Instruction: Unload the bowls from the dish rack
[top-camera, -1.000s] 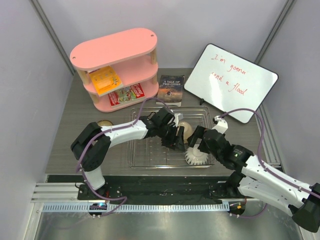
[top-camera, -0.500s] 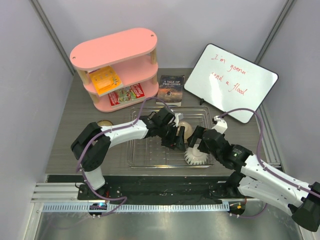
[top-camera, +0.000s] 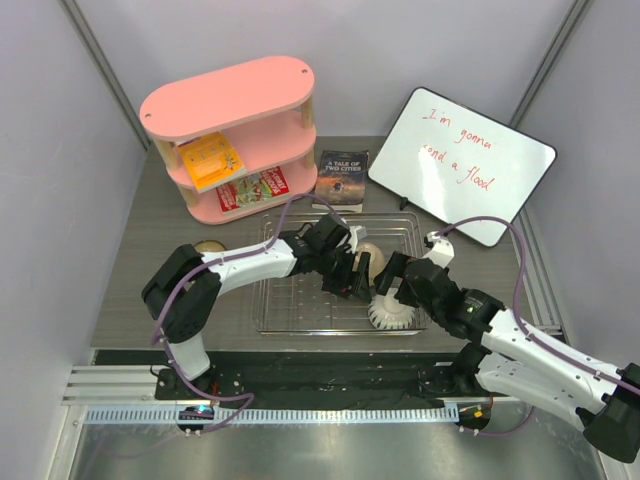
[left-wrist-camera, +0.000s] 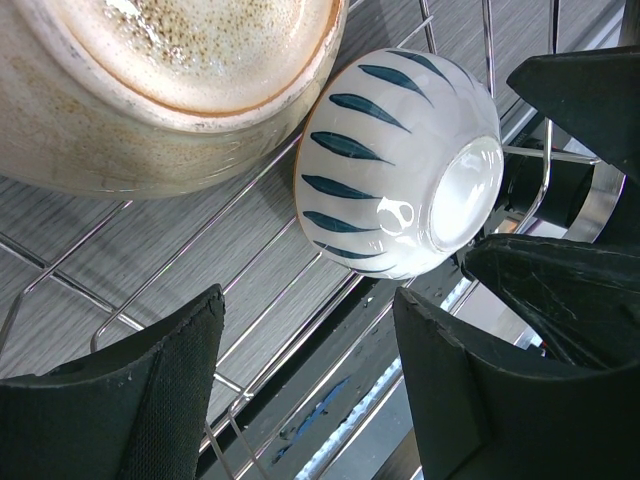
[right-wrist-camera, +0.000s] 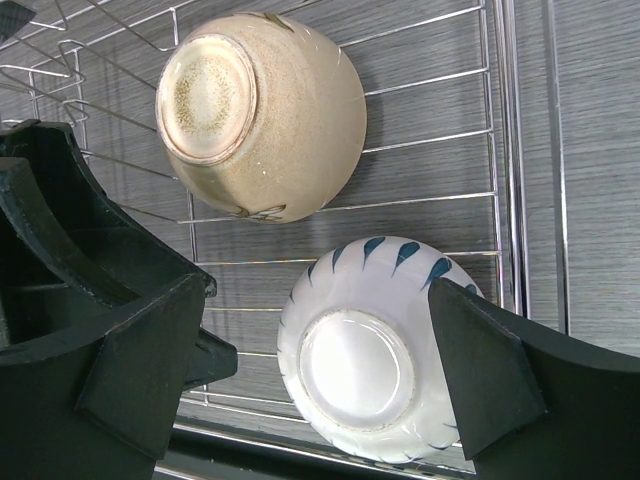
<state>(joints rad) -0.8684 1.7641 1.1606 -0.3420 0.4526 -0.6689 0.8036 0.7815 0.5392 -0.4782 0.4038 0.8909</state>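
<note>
1. The beige bowl and striped white bowl are lying upturned in the dish rack, mid-frame; unloading seems unfinished.
2. The right gripper is straddling the white bowl, released; the left gripper, also released, is hovering beside it.

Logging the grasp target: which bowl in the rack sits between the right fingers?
The white bowl with blue strokes, not the beige bowl beside it.

Two bowls in dish rack

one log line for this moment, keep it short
stage: pre-grasp | left tool: open, near white bowl | right tool: open, straddling white bowl | beige bowl: bottom-up in dish rack
</note>
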